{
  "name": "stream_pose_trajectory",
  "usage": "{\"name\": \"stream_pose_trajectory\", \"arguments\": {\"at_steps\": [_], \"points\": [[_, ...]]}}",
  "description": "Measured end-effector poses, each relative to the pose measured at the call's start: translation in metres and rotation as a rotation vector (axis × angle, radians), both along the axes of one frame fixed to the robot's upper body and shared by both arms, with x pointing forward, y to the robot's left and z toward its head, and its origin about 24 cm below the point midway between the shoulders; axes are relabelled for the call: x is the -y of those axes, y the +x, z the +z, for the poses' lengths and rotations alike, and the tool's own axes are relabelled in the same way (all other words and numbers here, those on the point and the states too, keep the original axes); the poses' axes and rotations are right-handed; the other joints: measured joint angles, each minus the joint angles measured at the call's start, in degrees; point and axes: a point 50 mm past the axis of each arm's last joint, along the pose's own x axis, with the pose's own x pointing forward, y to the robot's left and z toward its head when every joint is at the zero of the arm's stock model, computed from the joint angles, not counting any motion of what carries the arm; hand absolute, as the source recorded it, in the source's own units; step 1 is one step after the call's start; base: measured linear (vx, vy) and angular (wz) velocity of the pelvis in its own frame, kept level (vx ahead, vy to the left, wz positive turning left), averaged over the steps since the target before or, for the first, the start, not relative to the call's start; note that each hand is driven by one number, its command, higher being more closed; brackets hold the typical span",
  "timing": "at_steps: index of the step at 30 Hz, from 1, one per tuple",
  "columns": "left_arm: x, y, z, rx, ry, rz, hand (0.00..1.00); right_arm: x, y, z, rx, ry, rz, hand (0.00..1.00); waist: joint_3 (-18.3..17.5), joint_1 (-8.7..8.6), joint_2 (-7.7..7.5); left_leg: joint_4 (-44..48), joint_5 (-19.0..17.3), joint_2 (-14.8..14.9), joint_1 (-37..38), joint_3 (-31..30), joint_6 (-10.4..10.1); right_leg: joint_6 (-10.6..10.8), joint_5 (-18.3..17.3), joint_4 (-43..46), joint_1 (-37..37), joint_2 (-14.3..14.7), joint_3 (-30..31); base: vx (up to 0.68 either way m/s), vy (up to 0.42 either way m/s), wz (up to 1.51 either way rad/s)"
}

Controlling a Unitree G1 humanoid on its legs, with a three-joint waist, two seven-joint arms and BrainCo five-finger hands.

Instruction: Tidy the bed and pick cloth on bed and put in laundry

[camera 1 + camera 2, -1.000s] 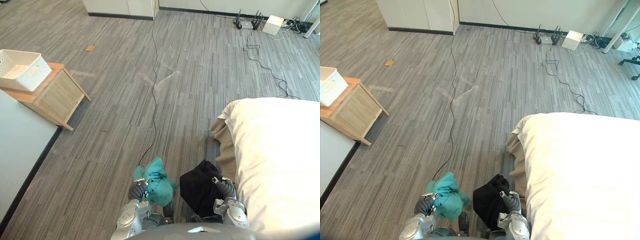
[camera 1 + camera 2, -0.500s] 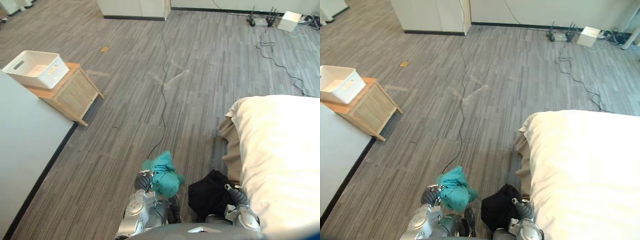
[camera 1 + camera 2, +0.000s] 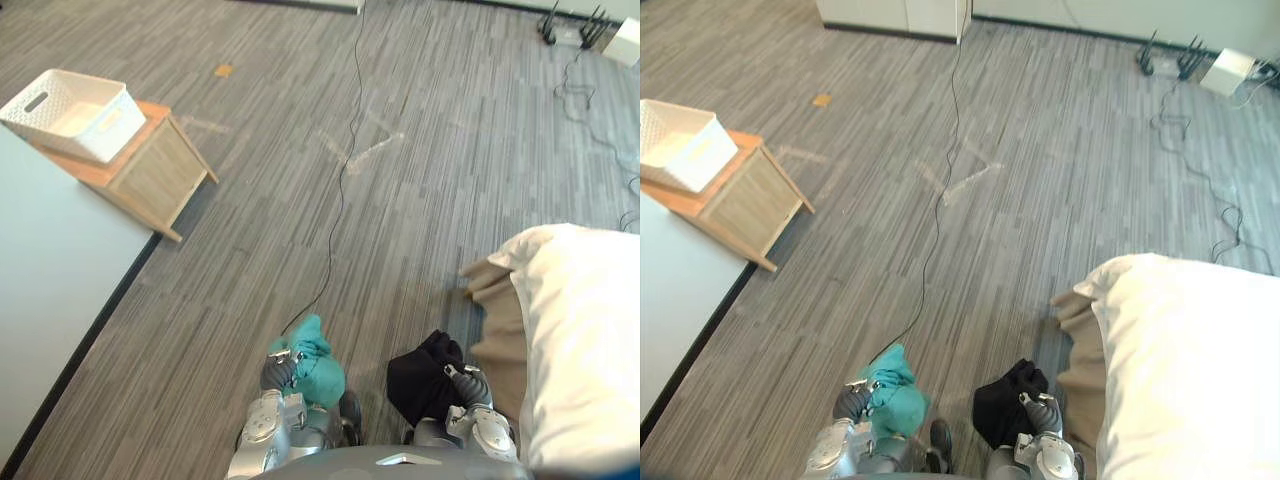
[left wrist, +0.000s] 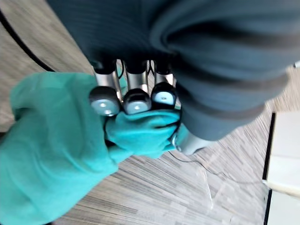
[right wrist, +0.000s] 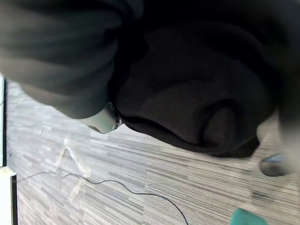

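We count two cloths, one per hand: our left hand (image 3: 276,374) has its fingers curled round a teal cloth (image 3: 320,366), and our right hand (image 3: 469,386) clutches a black cloth (image 3: 418,376) (both off the floor (image 3: 400,200)). One bed (image 3: 590,330) lies at four o'clock; one white basket (image 3: 70,112) sits on a small wooden table (image 3: 150,178) at ten o'clock.
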Motion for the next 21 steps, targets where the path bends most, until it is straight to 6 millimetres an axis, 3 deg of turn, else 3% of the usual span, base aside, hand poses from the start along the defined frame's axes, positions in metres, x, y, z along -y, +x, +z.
{"name": "stream_pose_trajectory", "arguments": {"at_steps": [3,4,6,7,8,9,10,11,12,13,14,15,16,18,19,21], "points": [[0.001,0.009,0.004,0.024,0.001,-0.007,1.00,0.002,0.006,0.007,0.041,-0.006,-0.007,1.00,0.7,-2.28,1.05,-0.2,-0.6,1.9,2.6,-5.5,-0.9,-2.7,-3.7,-1.2,-6.0,1.5,-2.1,0.38,-0.085,0.86],[0.004,0.013,0.006,0.038,-0.008,-0.009,1.00,0.003,0.009,0.010,0.060,-0.011,-0.009,1.00,1.0,-2.62,1.71,0.3,-1.2,2.9,3.5,-6.6,-2.1,-2.8,-4.7,-4.4,-7.6,2.2,-3.2,0.38,-0.135,0.60],[0.007,0.021,0.009,0.061,-0.017,-0.010,1.00,0.006,0.016,0.013,0.086,-0.019,0.001,1.00,2.0,-2.17,3.08,1.8,-3.2,5.9,5.5,-6.7,-5.5,-3.1,-3.5,-19.0,-10.3,5.9,-3.0,0.45,-0.169,0.40],[0.005,0.022,0.010,0.064,-0.015,-0.005,1.00,0.004,0.020,0.015,0.098,-0.018,0.015,1.00,2.1,-2.11,3.09,1.8,-4.4,7.5,7.0,-6.6,-7.5,-3.1,0.7,-30.2,-11.7,8.2,-2.0,0.55,-0.252,0.37],[0.003,0.022,0.010,0.066,-0.012,0.003,1.00,0.002,0.020,0.015,0.102,-0.010,0.019,1.00,2.0,-2.14,2.55,1.8,-5.8,8.4,8.3,-6.5,-9.9,-3.2,8.6,-43.3,-12.3,9.8,1.0,0.58,-0.286,0.42],[0.002,0.022,0.010,0.065,-0.012,0.008,1.00,0.001,0.020,0.015,0.101,-0.008,0.017,1.00,2.1,-2.19,2.04,1.8,-6.4,8.6,9.0,-6.6,-10.9,-2.8,14.5,-47.6,-12.4,9.9,2.2,0.56,-0.314,0.53],[0.000,0.020,0.009,0.057,-0.006,0.012,1.00,0.002,0.019,0.015,0.099,-0.008,0.013,1.00,2.0,-2.82,0.97,1.9,-7.5,9.2,10.4,-6.8,-12.7,-7.6,24.8,-52.1,-10.9,10.8,3.2,0.45,-0.259,0.19],[0.003,0.021,0.008,0.050,-0.019,0.020,1.00,0.003,0.027,0.017,0.112,-0.011,0.018,1.00,2.4,-2.21,2.67,2.5,-7.5,11.0,10.0,-6.5,-13.2,-7.2,25.1,-51.9,-10.7,12.4,2.7,0.54,-0.343,0.23],[0.008,0.031,0.014,0.087,-0.035,0.007,1.00,0.005,0.041,0.023,0.149,-0.006,-0.005,1.00,4.6,-2.70,2.60,1.0,-6.1,11.2,9.8,-6.2,-13.2,-9.5,20.4,-45.9,-11.7,11.6,3.4,0.29,-0.198,0.06],[0.009,0.032,0.014,0.089,-0.039,0.005,1.00,0.005,0.041,0.023,0.150,-0.004,-0.010,1.00,4.8,-2.87,2.45,-0.4,-5.8,11.3,10.4,-6.2,-12.8,-9.6,19.2,-44.4,-11.6,11.4,3.5,0.36,-0.293,0.38],[0.012,0.031,0.014,0.092,-0.049,0.008,1.00,0.003,0.040,0.022,0.148,0.002,-0.002,1.00,4.8,-3.32,2.50,-3.6,-3.0,12.0,11.0,-6.1,-12.2,-9.4,16.5,-40.8,-11.2,11.4,3.4,0.27,-0.227,0.29],[0.011,0.028,0.012,0.089,-0.051,0.014,1.00,0.003,0.039,0.022,0.144,0.005,0.010,1.00,4.7,-3.58,2.42,-1.1,-0.7,12.9,10.8,-5.1,-12.3,-8.9,13.0,-38.5,-10.2,12.0,3.3,0.32,-0.268,0.21],[0.009,0.025,0.011,0.080,-0.052,0.025,1.00,-0.001,0.038,0.021,0.141,0.016,0.021,1.00,4.6,-3.32,2.08,0.9,-0.7,13.2,10.6,-4.6,-12.3,-8.8,11.2,-38.4,-9.5,12.1,3.4,0.24,-0.193,0.17],[0.009,0.019,0.008,0.062,-0.079,0.057,1.00,-0.008,0.037,0.020,0.140,0.033,0.053,1.00,4.5,-3.51,2.08,11.2,-0.5,14.1,6.6,-4.9,-12.0,-8.1,9.7,-40.2,-7.0,13.2,3.0,0.18,-0.165,0.06],[0.010,0.014,0.005,0.049,-0.105,0.076,1.00,-0.008,0.032,0.019,0.131,0.034,0.061,1.00,4.8,-2.76,2.84,24.2,2.1,16.1,0.7,-4.9,-10.0,-8.1,9.7,-43.4,-4.0,14.5,3.0,0.23,-0.167,-0.14],[0.012,0.008,0.003,0.033,-0.138,0.104,1.00,-0.005,0.027,0.023,0.142,0.025,0.060,1.00,5.6,-1.83,4.21,38.9,8.6,19.5,-5.3,-4.4,-10.2,-8.8,9.3,-47.9,1.1,16.8,2.8,0.27,-0.140,-0.15]]}}
